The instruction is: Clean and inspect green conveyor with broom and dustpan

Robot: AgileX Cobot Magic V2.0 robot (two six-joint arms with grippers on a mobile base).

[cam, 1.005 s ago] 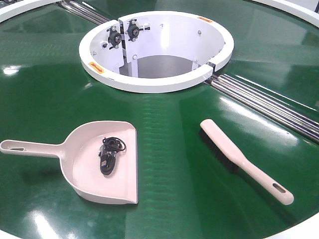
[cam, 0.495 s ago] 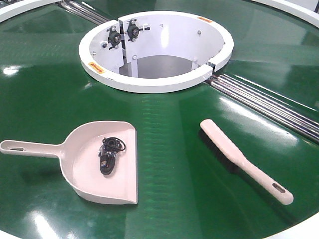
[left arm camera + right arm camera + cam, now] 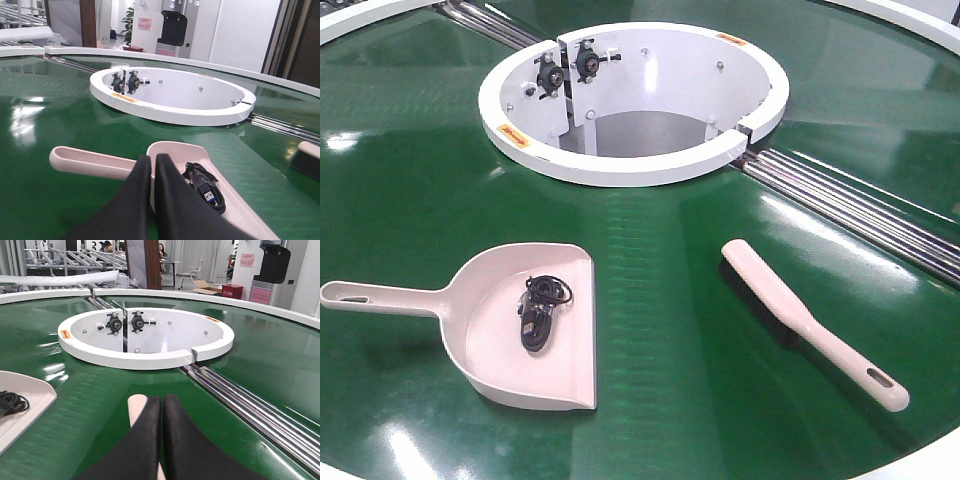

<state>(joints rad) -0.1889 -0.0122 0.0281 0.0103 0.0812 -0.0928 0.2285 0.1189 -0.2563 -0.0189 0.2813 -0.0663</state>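
Observation:
The green conveyor (image 3: 660,260) fills the front view. The dustpan (image 3: 495,340) lies at the front left with its handle pointing left, and a coiled black USB cable (image 3: 538,310) lies inside it. The broom (image 3: 790,310) lies at the front right, handle toward the near edge. Neither gripper shows in the front view. In the left wrist view my left gripper (image 3: 152,160) is shut and empty, over where the handle meets the dustpan (image 3: 175,150). In the right wrist view my right gripper (image 3: 162,401) is shut, over the broom (image 3: 136,407), hiding most of it.
A white ring opening (image 3: 630,165) with black bearing blocks sits at the belt's centre back. Silver rollers (image 3: 850,205) run from the ring toward the right edge. The white rim (image 3: 930,465) bounds the belt at the near right corner.

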